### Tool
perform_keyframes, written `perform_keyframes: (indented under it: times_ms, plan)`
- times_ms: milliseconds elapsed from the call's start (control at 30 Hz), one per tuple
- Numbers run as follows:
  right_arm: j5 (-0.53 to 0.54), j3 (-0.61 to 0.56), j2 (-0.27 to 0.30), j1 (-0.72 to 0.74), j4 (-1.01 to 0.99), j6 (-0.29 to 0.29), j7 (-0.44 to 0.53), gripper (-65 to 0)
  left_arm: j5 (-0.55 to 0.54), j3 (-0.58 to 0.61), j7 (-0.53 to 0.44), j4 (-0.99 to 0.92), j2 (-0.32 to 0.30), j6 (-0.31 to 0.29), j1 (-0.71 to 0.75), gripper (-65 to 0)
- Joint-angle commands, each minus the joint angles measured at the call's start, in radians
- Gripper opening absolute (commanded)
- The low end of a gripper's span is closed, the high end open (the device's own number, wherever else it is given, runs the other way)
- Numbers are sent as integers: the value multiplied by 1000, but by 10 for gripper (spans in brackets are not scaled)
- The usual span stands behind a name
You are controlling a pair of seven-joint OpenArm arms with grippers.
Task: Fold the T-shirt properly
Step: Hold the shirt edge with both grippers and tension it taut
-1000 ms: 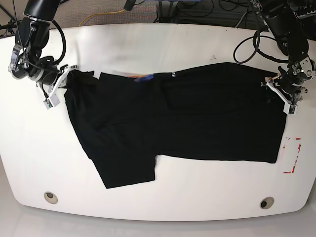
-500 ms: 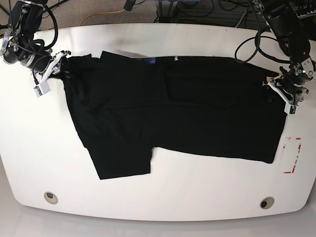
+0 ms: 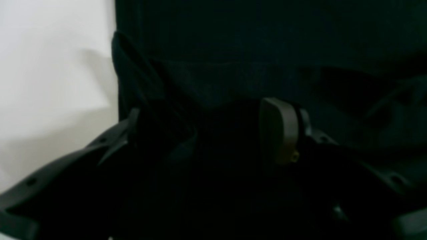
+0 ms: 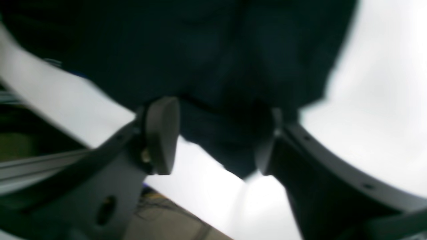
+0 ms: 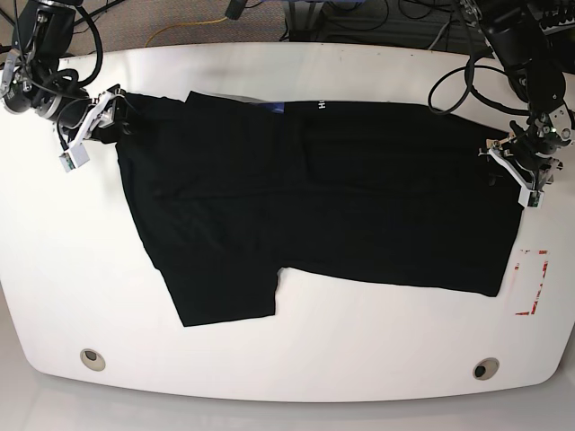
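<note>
One T-shirt [image 5: 314,197], one table [image 5: 296,359], two arms, two table holes.

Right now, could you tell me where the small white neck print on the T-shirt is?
In the base view, the white neck print sits on the T-shirt's far top edge, just right of centre, beside a bit of blue fabric.

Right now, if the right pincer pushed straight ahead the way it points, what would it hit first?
Most likely the T-shirt: the right pincer stands open with black cloth between and ahead of its fingers. Depth is unclear, as the picture is blurred.
</note>
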Motion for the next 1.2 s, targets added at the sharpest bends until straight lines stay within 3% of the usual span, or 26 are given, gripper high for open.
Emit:
perform_keyframes:
  times_ms: [0, 100, 233, 400, 633, 733, 1000, 1067, 1167]
  plan:
    - [-103, 11, -11, 46, 4, 5, 19, -241, 26, -3, 33, 5, -13, 2, -2, -251]
    - [-266, 14, -41, 103, -13, 5, 20, -187, 26, -3, 33, 3, -13, 1, -2, -251]
    - [-399, 9, -77, 152, -39, 5, 20, -176, 26, -3, 33, 5, -13, -1, -2, -251]
    - [-415, 6, -95, 210, -154, 5, 20, -176, 26, -1, 33, 8, -11, -1, -2, -251]
    - [-411, 6, -129, 206, -118, 5, 11, -179, 26, -1, 33, 11, -11, -1, -1, -251]
    - [-393, 6, -136, 170, -69, 5, 10, -227, 26, -3, 33, 3, -13, -1, -1, -251]
    - [-315, 6, -140, 155, -59, 5, 10, -530, 26, 0, 33, 6, -13, -1, -2, -251]
    - [-315, 6, -140, 155, -56, 5, 10, -531, 26, 11, 33, 11, -11, -1, -2, -251]
    - [-318, 6, -138, 160, -59, 5, 13, -436, 26, 20, 33, 5, -13, -1, -2, -251]
